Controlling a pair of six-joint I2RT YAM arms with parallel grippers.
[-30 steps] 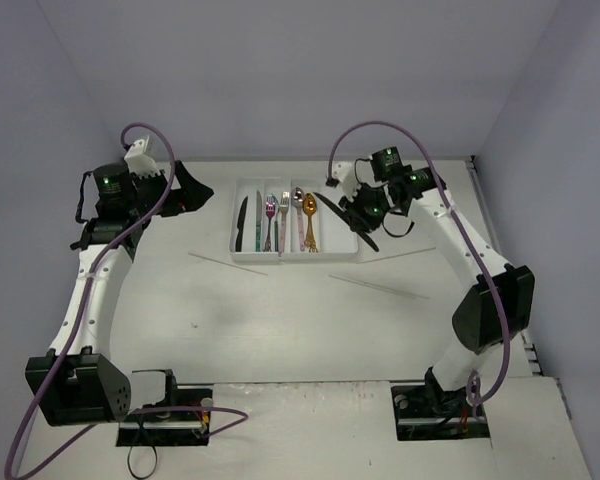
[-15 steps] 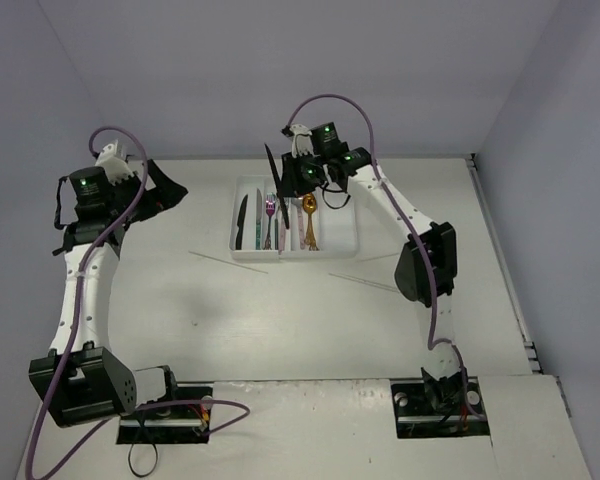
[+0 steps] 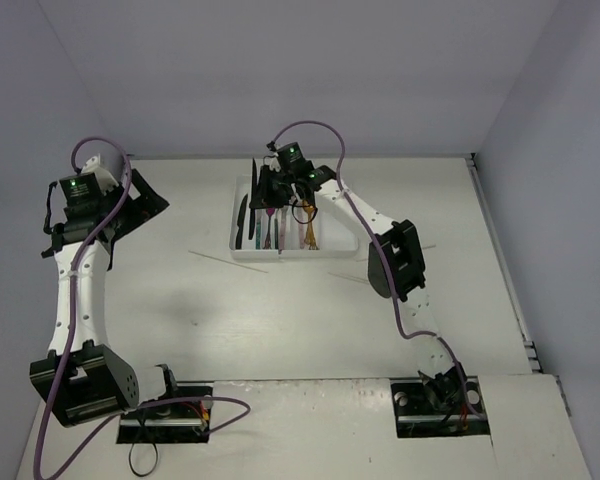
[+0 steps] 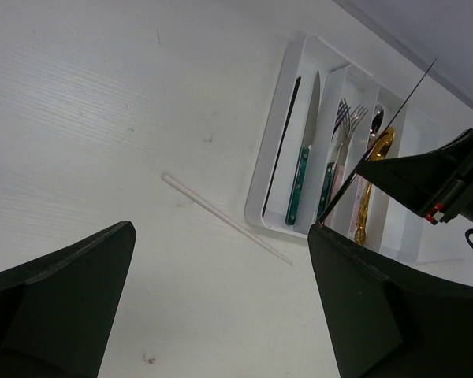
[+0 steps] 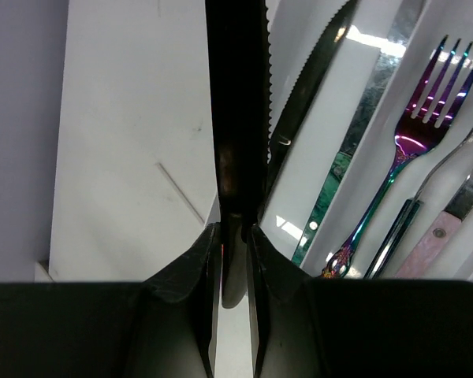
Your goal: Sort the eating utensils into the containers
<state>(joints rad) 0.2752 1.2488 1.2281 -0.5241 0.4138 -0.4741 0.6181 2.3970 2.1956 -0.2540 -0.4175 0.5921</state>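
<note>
White table (image 3: 280, 330), one tray (image 4: 260, 197), two black knives (image 4: 281, 146)

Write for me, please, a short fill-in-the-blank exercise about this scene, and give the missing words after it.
1. The right gripper is shut on a black ____.
2. The left gripper is ____ and holds nothing.
3. A thin pale chopstick lies on the ____, outside the tray.

Missing words: knife; open; table.
</note>
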